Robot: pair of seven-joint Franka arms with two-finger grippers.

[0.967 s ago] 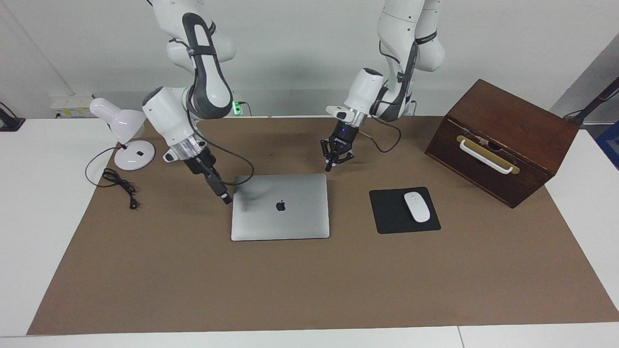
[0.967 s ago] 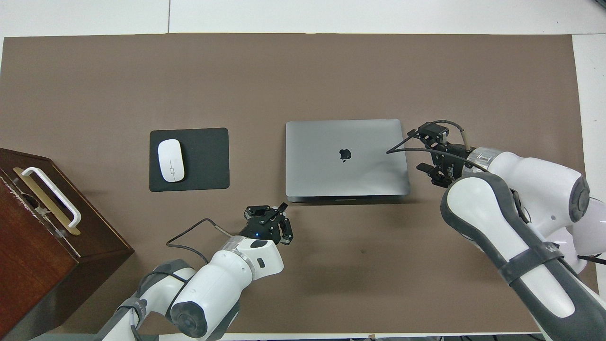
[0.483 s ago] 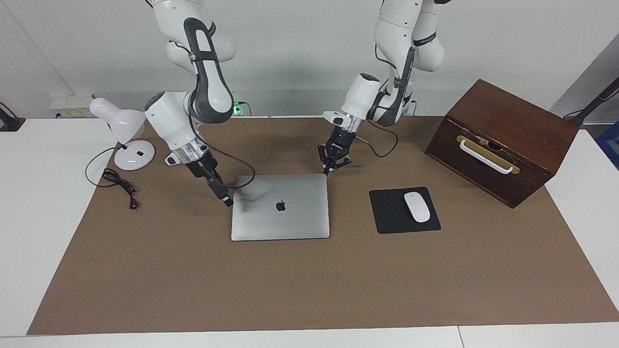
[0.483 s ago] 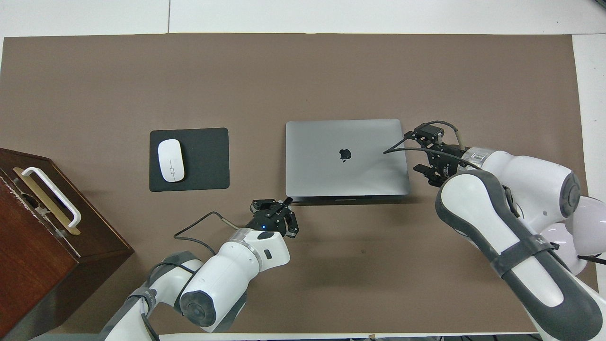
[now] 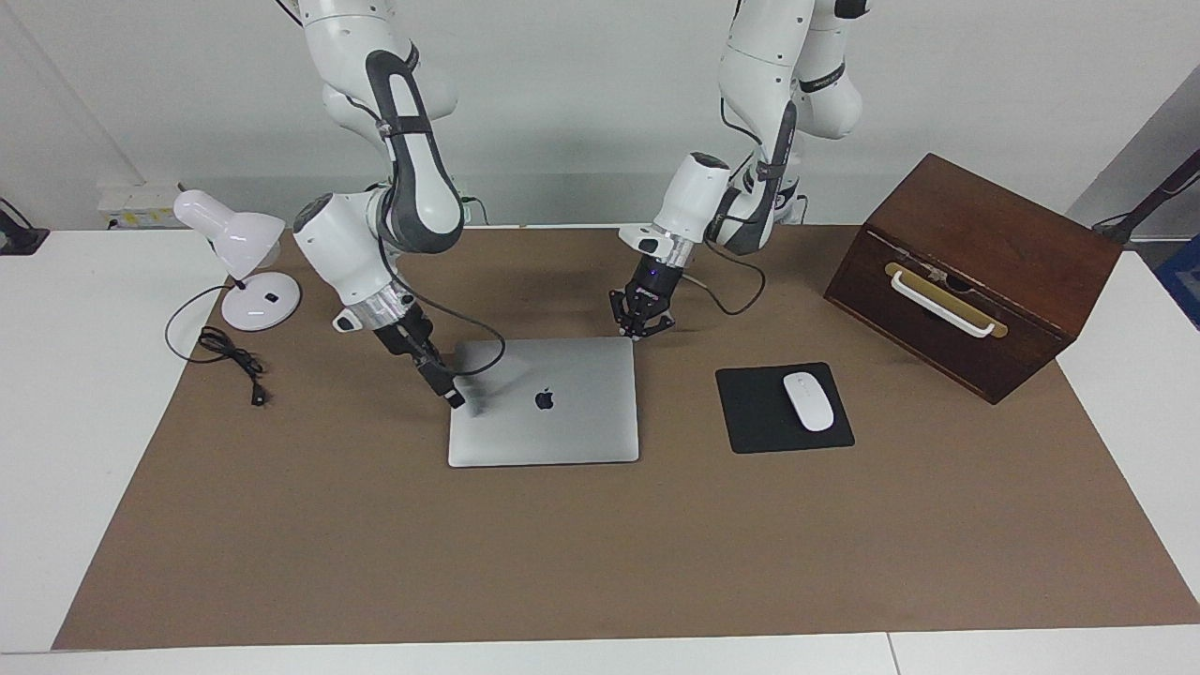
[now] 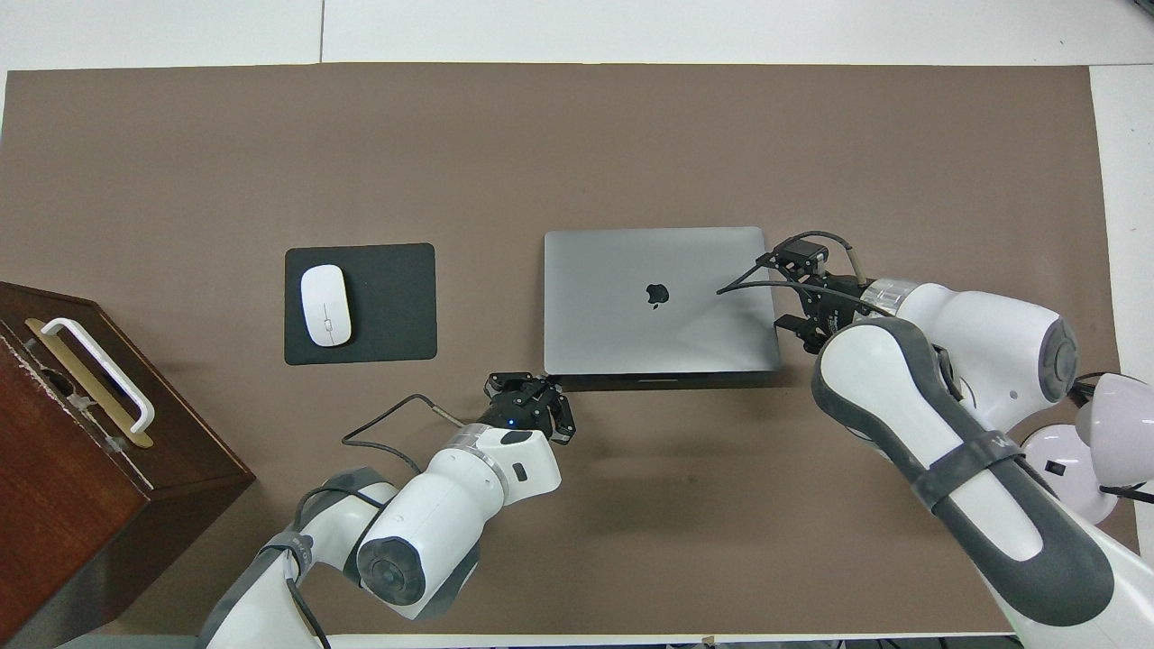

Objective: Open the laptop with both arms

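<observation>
A: How far along is it? The laptop (image 5: pixel 543 401) lies shut and flat on the brown mat in the middle of the desk (image 5: pixel 56 394), beside the black mouse pad (image 5: pixel 784 408) with its white mouse (image 5: pixel 808 400).

B: The lid is not yet lifted, so the opening itself is all left to do. The left end effector (image 5: pixel 637 335) has its fingertips together, empty, low at the laptop's corner nearest the robots on the mouse pad's side.

A: And the other one?

B: The right end effector (image 5: pixel 456 398) sits at the laptop's edge toward the right arm's end; its fingers are apart, but whether it touches cannot be told.
</observation>
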